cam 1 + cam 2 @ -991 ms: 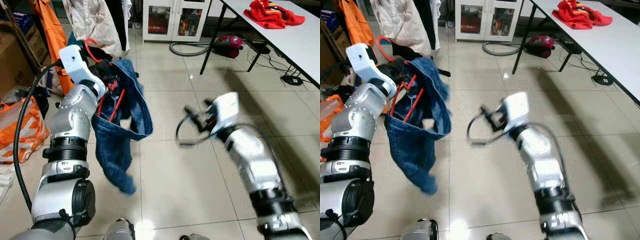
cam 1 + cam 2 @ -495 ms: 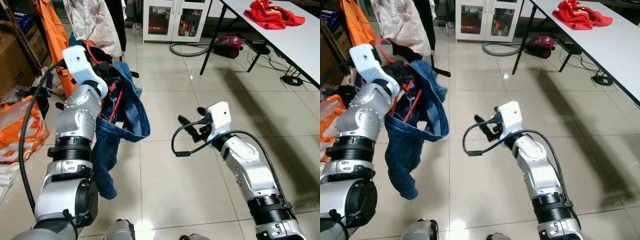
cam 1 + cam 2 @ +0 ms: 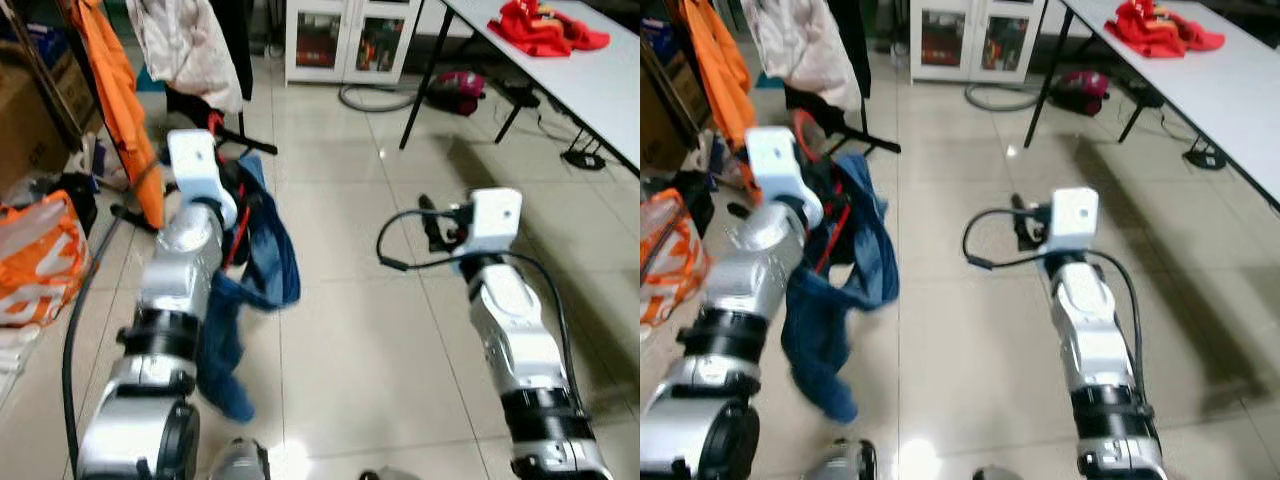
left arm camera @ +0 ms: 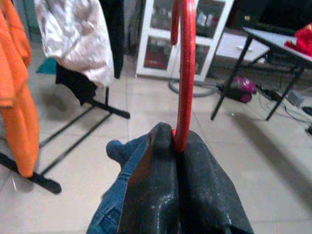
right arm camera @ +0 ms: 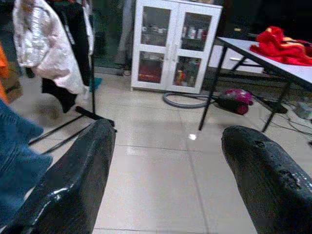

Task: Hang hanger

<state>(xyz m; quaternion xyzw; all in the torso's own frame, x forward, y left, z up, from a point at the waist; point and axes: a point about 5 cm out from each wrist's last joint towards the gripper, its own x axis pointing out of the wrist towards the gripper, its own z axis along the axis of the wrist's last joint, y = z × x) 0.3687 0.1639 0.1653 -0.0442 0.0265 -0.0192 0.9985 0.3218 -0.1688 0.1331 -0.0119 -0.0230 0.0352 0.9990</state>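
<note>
Since 0.5 s ago the head view has blurred, but the camera has not turned. The left arm now sits lower, while the right arm has lifted and straightened ahead.

Nearest, the left gripper (image 4: 181, 146) is pressed together on the red plastic hanger (image 4: 185, 73), pinching its shank just below the hook, which rises straight up from the fingers in the wrist view. The dark blue denim jeans (image 3: 262, 262) hang from that hanger, draped against the silver forearm and trailing toward the tiled floor (image 3: 340, 360). The right gripper (image 5: 165, 170) is spread wide and holds nothing; it points over bare tile.

Further off stands the black metal clothes rack (image 4: 87, 114), carrying a pale cream jacket (image 4: 73, 36) and a bright orange garment (image 3: 115, 90). Beyond are a white glass-door cabinet (image 5: 173, 48) and a long white table (image 5: 273, 61) with a crumpled red cloth (image 5: 282, 46) on it.

The likely failures: the jeans are bunched unevenly and could slide off 1 shoulder of the hanger as the arm lifts, or the trailing leg could snag on the rack's feet. A pinch on the thin shank may let the hanger twist, so the hook misses the rail.

The rack's top rail is cut off above every view, so the target height is unknown. The top of the hook's bend is cut off in the wrist view, and motion blur hides how the jeans sit on the hanger.
</note>
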